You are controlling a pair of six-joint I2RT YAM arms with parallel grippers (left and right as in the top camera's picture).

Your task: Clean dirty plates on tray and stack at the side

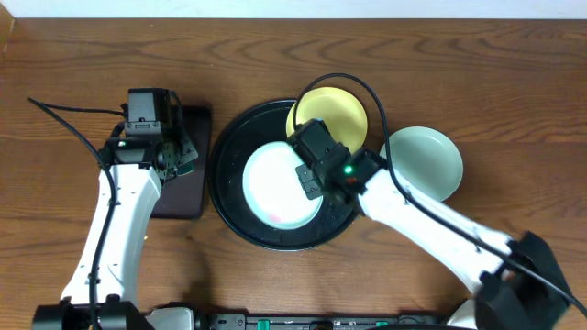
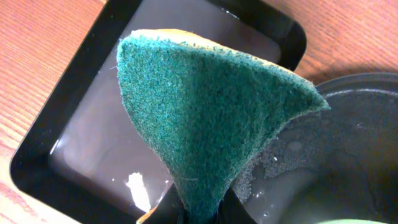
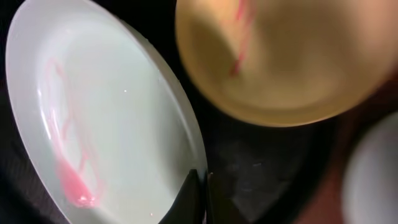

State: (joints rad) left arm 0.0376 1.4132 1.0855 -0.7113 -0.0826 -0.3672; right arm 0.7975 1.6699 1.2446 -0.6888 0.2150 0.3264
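Right gripper, jaws pressed together, at rim of smeared mint plate held mid-frame above round tray; left gripper, at left, pinches green sponge. Plate judged light, stiff, slippery when wet: grasp at raised rim.

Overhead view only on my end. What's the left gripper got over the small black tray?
Observer: A green sponge, pinched in the left gripper, with its scrub side facing the wrist camera.
Operator: Is the tray dry?
Observer: No, the rectangular tray holds a shallow film of liquid.
Operator: Is the plate under the right arm dirty?
Observer: Yes. The right wrist view shows a pink smear pooled near the edge of the mint plate.
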